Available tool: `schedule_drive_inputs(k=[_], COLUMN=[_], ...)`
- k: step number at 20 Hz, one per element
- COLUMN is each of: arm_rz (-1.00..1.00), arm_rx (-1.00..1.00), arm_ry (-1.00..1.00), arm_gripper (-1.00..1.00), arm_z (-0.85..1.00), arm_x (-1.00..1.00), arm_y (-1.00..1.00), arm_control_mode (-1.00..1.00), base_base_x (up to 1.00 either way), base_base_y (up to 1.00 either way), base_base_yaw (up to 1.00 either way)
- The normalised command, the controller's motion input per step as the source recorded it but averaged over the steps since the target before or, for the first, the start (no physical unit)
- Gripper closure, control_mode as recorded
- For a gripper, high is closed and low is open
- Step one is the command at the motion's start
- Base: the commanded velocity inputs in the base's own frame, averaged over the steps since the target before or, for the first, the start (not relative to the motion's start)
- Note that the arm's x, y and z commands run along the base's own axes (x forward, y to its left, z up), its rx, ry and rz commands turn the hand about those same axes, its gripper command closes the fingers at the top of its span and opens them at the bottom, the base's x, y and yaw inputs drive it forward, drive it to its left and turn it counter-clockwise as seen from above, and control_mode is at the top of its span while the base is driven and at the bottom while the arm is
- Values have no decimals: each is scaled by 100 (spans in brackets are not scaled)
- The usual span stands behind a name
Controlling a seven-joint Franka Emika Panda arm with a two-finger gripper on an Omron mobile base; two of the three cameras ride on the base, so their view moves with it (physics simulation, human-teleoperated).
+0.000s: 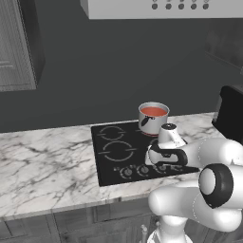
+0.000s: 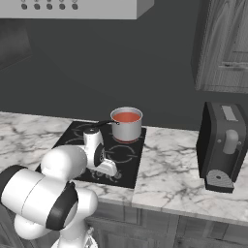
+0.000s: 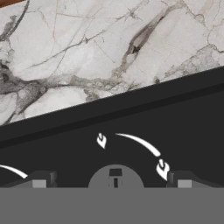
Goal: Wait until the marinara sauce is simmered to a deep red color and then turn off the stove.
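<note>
One steel pot (image 1: 153, 117) of sauce, one black cooktop (image 1: 114, 151) — four knobs (image 1: 127, 172) — one coffee machine (image 2: 224, 145).

Dim flat render, maybe slightly soft

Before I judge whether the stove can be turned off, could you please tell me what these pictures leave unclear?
- Right base view: the stove's knobs, hidden behind the arm.
- Left base view: the pincer, hidden by the wrist above the knobs.
- Hand view: one knob, its lower part cut off.
- Knob settings: too small to read in the left base view.
</note>
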Motion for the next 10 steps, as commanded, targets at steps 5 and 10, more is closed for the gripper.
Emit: schedule_drive_inputs(k=[5, 10], arm_rz=[0, 0], arm_rx=[0, 0], arm_ry=[0, 0], arm_gripper=[-100, -100], arm_z=[0, 0], arm_x=[0, 0], arm_y=[0, 0], arm_control_mode=[-100, -100], base_base_x=[0, 0], base_base_y=[0, 0], base_base_yaw=[0, 0])
